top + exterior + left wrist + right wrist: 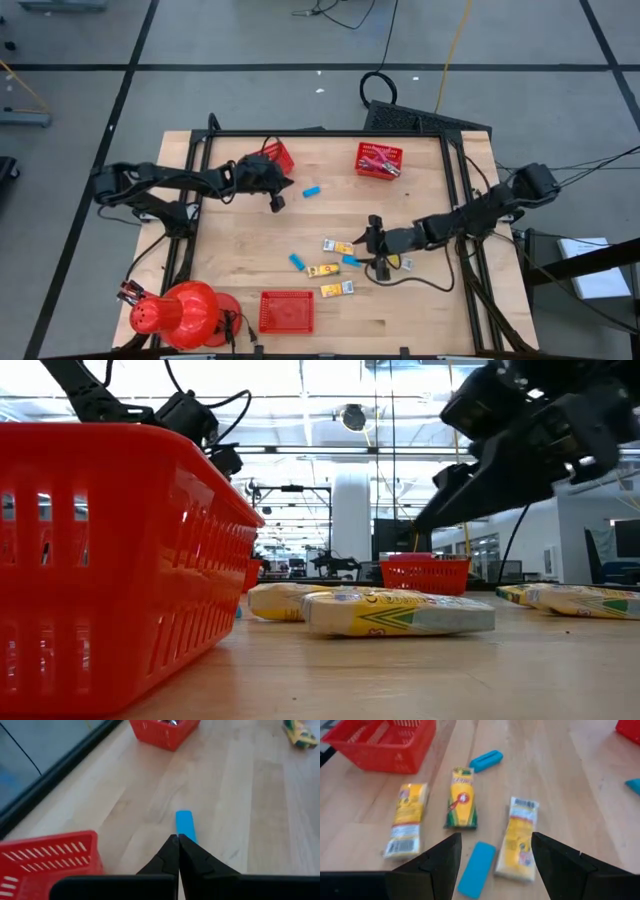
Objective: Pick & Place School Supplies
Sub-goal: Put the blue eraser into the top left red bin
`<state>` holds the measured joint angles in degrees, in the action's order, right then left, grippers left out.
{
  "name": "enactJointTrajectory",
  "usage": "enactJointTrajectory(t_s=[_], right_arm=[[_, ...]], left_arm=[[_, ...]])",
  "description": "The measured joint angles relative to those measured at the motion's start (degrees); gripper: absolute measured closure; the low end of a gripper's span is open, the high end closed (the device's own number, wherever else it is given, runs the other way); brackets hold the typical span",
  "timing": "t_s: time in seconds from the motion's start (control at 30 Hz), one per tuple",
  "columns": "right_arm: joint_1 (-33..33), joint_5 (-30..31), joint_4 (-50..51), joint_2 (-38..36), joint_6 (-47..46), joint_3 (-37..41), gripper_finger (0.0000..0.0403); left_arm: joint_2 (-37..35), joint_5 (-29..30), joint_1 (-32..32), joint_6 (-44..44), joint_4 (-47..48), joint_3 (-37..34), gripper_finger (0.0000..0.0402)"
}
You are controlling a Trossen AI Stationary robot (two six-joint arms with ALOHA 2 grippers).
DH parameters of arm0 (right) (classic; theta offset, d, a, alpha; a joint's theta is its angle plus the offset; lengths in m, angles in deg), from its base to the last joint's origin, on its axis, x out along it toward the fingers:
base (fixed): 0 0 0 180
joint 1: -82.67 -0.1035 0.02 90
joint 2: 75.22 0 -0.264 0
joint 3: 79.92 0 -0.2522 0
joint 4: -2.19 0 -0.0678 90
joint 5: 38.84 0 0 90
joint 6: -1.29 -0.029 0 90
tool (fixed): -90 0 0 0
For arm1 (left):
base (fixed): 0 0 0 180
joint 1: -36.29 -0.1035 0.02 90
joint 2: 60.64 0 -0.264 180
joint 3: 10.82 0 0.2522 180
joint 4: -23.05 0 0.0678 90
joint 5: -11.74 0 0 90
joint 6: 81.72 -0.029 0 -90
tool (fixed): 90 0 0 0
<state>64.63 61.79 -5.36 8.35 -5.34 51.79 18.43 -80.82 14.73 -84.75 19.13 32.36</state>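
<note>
The left gripper (276,202), fingers pressed shut and empty, waits beside a lone blue block (313,190), while the nearer right gripper (495,857), partly open, hangs over a light-blue block (477,869) lying lengthwise between its fingers, probably its next pick.

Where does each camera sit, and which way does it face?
High: overhead, straight down; both arms, table.
Low: table height, level across; near basket, right claw above.
Left wrist: past shut left claw at blue block.
Right wrist: past open right claw at crayon packets.
Shared: high and left wrist both show that block.
</note>
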Motion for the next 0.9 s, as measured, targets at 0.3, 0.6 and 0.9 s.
enactJointTrajectory(t_s=[0.3,0.6,0.9], right_arm=[[0.34,-3.47,9.15,0.09,-6.92,-1.54,0.0172],[-3.93,-0.11,9.01,3.82,-15.19,-1.52,0.0172],[-4.13,2.28,-0.02,14.62,-18.17,-2.81,0.0172]], left_arm=[[0.23,-0.50,0.38,0.35,-0.45,0.06,0.0397],[0.23,-0.82,0.70,-0.04,-0.65,0.09,0.0377],[0.21,-0.43,0.70,-0.92,-1.05,0.12,0.0385]])
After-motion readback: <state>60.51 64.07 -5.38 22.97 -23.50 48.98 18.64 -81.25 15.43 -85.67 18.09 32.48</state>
